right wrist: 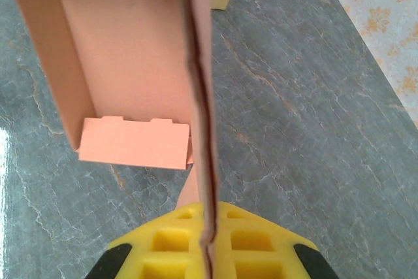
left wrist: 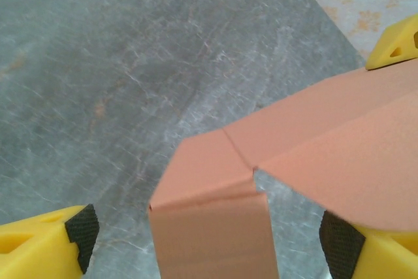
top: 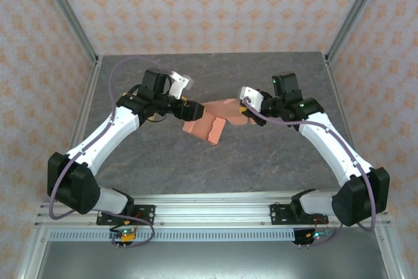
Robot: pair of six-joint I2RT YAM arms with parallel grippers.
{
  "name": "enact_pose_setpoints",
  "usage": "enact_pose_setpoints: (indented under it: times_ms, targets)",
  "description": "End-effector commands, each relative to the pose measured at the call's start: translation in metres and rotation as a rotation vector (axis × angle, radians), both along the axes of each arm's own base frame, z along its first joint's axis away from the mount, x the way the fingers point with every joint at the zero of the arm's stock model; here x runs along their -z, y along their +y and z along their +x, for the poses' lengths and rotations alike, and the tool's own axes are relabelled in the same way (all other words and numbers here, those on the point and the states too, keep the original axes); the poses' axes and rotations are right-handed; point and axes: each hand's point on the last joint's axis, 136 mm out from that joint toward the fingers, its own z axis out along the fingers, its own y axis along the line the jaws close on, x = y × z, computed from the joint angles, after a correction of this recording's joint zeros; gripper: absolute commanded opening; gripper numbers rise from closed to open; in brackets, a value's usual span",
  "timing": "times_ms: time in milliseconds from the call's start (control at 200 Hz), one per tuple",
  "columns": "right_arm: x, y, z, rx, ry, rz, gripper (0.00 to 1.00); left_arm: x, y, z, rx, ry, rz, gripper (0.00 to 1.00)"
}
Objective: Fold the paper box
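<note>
My right pincer (right wrist: pixel 208 246) is shut tight on the paper box (right wrist: pixel 130 63), its yellow fingers (right wrist: pixel 179 217) nipping one thin upright wall seen edge-on; just ahead of the fingertips and to their left, a tabbed flap (right wrist: pixel 134 143) juts from the box's open inside; farther out lies the grey stone-look table (right wrist: pixel 294 96). My left pincer (left wrist: pixel 209 246) stands wide apart; a narrow end flap (left wrist: pixel 212 236) sits between its black pads (left wrist: pixel 81 230), clear of both; beyond that flap the box's broad panel (left wrist: pixel 339 142) runs away to the right. From above, the box (top: pixel 209 122) spans the gap over the middle of the table, with the left pincer (top: pixel 189 105) at one end and the right pincer (top: pixel 243 104) at the other.
</note>
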Motion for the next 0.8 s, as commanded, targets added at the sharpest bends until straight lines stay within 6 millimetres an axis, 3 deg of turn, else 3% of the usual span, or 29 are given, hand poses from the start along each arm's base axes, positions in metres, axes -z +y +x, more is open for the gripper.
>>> enact_pose_setpoints:
  times_ms: [0, 135, 315, 420, 491, 581, 761, 796]
  targets:
    - [-0.009, 0.006, -0.004, -0.053, -0.023, 0.026, 0.0, -0.002, -0.011, -0.02, 0.064, 0.091, -0.101, 0.87]
    - [-0.009, 0.004, 0.002, -0.017, -0.03, 0.036, 0.0, 0.0, -0.017, -0.024, 0.098, 0.124, -0.128, 0.79]
    - [-0.009, 0.001, 0.01, 0.039, -0.033, 0.044, 0.02, -0.002, -0.023, -0.017, 0.107, 0.124, -0.16, 0.45]
    - [-0.017, 0.003, 0.012, 0.067, -0.008, 0.096, 0.14, -0.004, -0.024, -0.008, 0.073, 0.117, -0.171, 0.35]
    - [-0.028, 0.002, 0.025, 0.154, -0.012, 0.173, 0.43, -0.006, -0.021, 0.002, 0.023, 0.096, -0.172, 0.33]
    - [-0.043, 0.001, 0.038, 0.268, 0.007, 0.3, 0.59, -0.008, -0.016, 0.024, -0.105, 0.092, -0.184, 0.29]
    - [-0.062, -0.026, 0.069, 0.629, 0.079, 0.645, 0.65, -0.005, -0.004, 0.065, -0.36, 0.117, -0.26, 0.27]
    - [-0.058, -0.032, 0.073, 0.694, 0.113, 0.701, 0.68, -0.005, -0.003, 0.071, -0.397, 0.122, -0.276, 0.27]
